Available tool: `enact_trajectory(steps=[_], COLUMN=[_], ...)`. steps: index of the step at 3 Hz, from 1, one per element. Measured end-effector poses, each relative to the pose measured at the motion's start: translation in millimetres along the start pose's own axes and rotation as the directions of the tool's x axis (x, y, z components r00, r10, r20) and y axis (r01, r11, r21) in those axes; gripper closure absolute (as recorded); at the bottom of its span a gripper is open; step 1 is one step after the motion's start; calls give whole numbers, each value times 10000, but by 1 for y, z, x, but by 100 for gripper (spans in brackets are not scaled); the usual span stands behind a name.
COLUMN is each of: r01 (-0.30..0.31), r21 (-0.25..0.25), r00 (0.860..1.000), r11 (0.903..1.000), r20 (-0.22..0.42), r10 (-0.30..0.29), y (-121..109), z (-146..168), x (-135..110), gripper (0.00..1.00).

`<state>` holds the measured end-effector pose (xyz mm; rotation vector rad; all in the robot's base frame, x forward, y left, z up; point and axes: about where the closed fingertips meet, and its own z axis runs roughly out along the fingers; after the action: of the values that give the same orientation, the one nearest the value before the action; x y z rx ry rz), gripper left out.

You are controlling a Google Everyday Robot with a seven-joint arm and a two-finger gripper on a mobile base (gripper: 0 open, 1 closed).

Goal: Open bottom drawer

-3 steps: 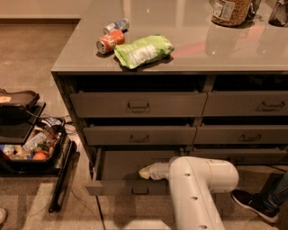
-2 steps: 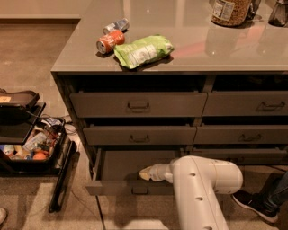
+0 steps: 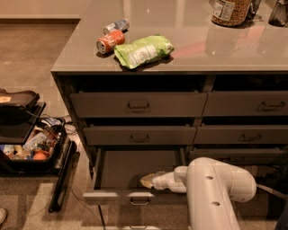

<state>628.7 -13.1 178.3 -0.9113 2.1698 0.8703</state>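
The bottom drawer of the left column stands pulled out, its slim front panel low in the view with a small dark loop handle. Its plain grey inside shows. My gripper reaches from the right on a white arm and sits just behind the front panel, above the handle, inside the drawer's front edge.
Two closed drawers sit above, with a second column to the right. On the counter lie a green bag, a red can, a silver can and a jar. A black case of items stands on the floor at left.
The view has not shifted. The drawer stands a little further out, and my gripper has moved with it.
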Motion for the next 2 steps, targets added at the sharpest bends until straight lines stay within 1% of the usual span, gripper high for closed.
enact_trajectory(steps=[1,2], r01=[10,27], r21=[-10,-199], r00=[10000,10000], r11=[10000,9998], r20=[12,62], r10=[-10,-25], y=[1,3], z=[1,7], x=[-1,-4], gripper=[100,100])
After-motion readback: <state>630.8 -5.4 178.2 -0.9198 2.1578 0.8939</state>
